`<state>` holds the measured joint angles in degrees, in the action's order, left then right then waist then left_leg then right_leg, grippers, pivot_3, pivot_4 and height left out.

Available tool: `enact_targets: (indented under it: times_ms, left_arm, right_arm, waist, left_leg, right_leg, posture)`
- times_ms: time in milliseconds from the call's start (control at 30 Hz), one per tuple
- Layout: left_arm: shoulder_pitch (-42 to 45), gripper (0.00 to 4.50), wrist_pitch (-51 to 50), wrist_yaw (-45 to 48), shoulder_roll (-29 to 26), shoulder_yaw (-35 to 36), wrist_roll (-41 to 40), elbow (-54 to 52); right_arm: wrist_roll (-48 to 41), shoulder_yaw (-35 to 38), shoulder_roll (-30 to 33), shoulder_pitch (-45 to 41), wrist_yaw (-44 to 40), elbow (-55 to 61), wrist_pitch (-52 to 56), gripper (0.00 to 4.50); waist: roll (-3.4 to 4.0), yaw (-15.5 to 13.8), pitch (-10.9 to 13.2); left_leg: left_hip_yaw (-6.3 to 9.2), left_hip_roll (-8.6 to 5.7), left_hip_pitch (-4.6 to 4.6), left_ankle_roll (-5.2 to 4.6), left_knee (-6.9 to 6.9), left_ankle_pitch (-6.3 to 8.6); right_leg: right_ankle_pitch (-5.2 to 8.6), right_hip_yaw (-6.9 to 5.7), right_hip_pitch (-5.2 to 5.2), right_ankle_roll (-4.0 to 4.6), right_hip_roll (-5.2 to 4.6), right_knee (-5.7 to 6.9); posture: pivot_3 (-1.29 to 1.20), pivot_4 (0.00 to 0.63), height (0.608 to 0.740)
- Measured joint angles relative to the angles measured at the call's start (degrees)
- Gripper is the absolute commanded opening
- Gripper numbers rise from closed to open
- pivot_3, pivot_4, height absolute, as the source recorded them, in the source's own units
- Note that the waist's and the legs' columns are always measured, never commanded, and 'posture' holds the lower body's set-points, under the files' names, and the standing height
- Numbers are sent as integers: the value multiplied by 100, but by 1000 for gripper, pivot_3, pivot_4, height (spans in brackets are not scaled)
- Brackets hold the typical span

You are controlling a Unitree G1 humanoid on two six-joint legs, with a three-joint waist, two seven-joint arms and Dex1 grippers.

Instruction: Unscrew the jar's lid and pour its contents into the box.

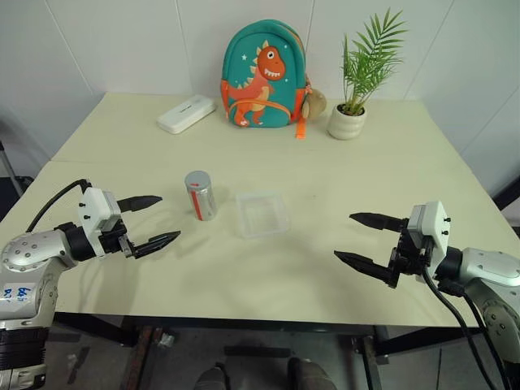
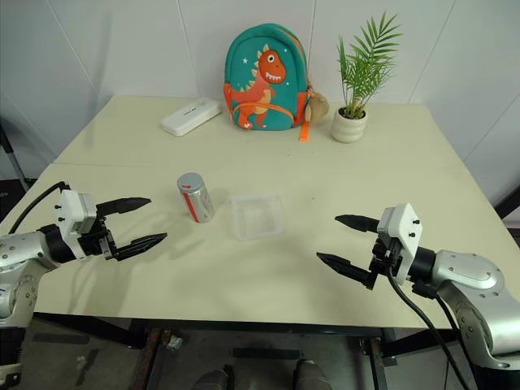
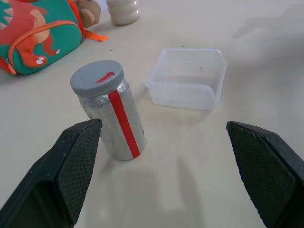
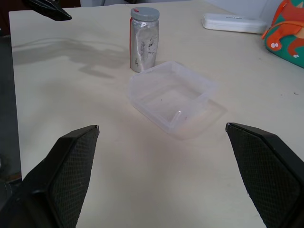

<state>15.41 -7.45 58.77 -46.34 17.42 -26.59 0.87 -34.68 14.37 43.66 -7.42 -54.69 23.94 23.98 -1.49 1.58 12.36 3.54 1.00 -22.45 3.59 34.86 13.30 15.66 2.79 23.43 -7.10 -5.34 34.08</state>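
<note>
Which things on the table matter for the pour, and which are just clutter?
For the job: jar, lid screwed on it, box beside it.
Lying about: white case, dinosaur backpack, potted plant.

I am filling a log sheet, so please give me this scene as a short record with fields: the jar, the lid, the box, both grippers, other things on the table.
jar: upright on the table, left of the box
lid: on the jar
box: looks empty
left gripper: open, holding nothing
right gripper: open, holding nothing
other things: backpack, potted plant, white case
</note>
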Motion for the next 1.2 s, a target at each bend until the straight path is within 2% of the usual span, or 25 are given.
enact_targets:
  times_ms: [167,333,467,667,833,1133,1200]
  left_arm:
    - [-44,4481,-41,-50,0,14,-5,-19]
    - [-616,4481,-249,-467,103,289,-8,-374]
    - [-1169,4481,-498,-1481,703,546,35,-1142]
    - [-1475,4481,-824,-3018,1747,384,417,-2016]
    - [-1240,4481,-752,-3889,2383,-20,977,-1842]
    - [-108,4481,-272,-4044,2655,-646,1418,-641]
    - [81,4481,-127,-4101,2758,-781,1571,-432]
  right_arm:
    - [-73,1,0,117,28,16,12,4500]
    - [-71,-71,-89,61,33,5,-34,4500]
    - [-78,-422,-414,-595,58,-67,-34,4500]
    - [-164,-877,-1049,-1598,175,-262,-8,4500]
    - [-251,-1171,-1504,-2000,421,-379,83,4500]
    - [71,-1404,-1531,-2046,410,-590,-148,4500]
    - [83,-1412,-1520,-2045,391,-590,-150,4500]
  waist:
    - [0,3,0]
    - [0,26,0]
    - [0,23,0]
    - [-6,1,-3]
    - [-13,-12,-7]
    - [-13,0,-7]
    - [-12,12,-7]
  left_leg:
    - [-3,0,1,0,1,0]
    - [-20,2,8,-3,1,2]
    - [-30,3,12,-3,15,2]
    - [-34,1,13,-7,25,-2]
    - [-33,0,10,-9,26,-5]
    - [-36,-3,8,-10,26,-5]
    - [-37,-2,9,-10,21,-3]
  right_leg:
    - [-1,4,0,-1,0,1]
    - [-2,23,2,-5,2,3]
    - [-9,40,0,-14,3,5]
    - [-21,47,-4,-19,8,4]
    - [-26,47,-4,-21,8,1]
    - [-33,48,-4,-29,8,-5]
    - [-56,48,-1,-71,9,-4]
  posture:
    - [0,150,740]
    - [0,150,740]
    - [0,150,740]
    - [0,150,740]
    - [0,150,740]
    - [0,150,740]
    - [0,150,740]
